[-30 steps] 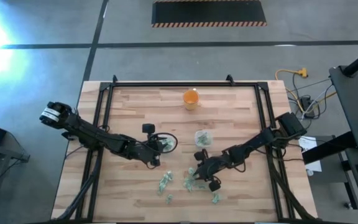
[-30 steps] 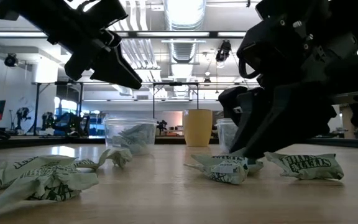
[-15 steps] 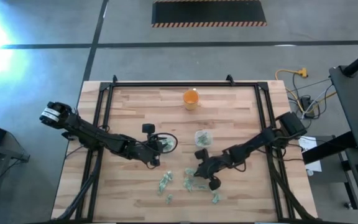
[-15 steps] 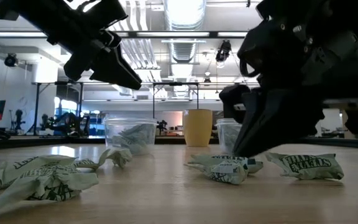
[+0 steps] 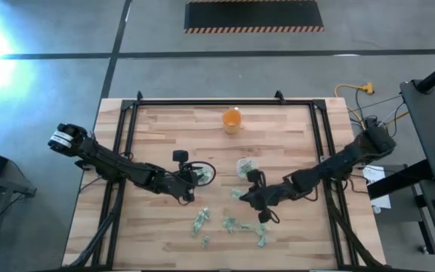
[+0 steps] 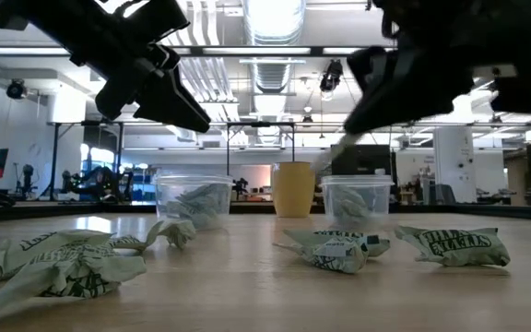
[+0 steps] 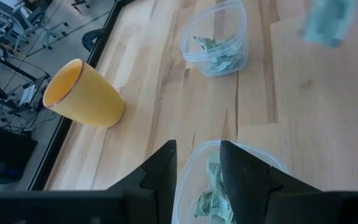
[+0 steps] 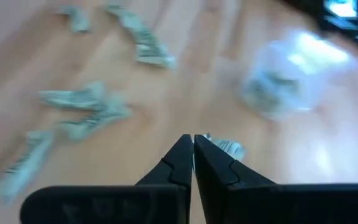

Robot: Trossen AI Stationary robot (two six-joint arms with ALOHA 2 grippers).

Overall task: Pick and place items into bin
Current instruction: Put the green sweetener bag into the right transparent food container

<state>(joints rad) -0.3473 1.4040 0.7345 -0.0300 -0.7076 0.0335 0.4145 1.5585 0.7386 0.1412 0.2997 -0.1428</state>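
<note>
Right gripper [image 5: 242, 194] now lifted off the scattered items [image 5: 228, 224] and swung toward the far tub [image 5: 246, 167], fingers pinched shut on one pale green piece [image 8: 224, 147], just seen past the tips in the right wrist view; a second ago down among the pieces near the worktop's [image 5: 165, 128] near edge, fingers partly apart. Means a pick made, carry toward a tub under way, drop not yet done. Left gripper [image 5: 189, 190] unmoved, hovering over the left tub [image 5: 201, 174], fingers narrowly parted, holding nothing visible in the left wrist view. Both clear tubs already holding a few pieces. Several more pieces loose on the wood between the arms. Orange cup [image 5: 232, 119] farther back, well apart, not in the path.
</note>
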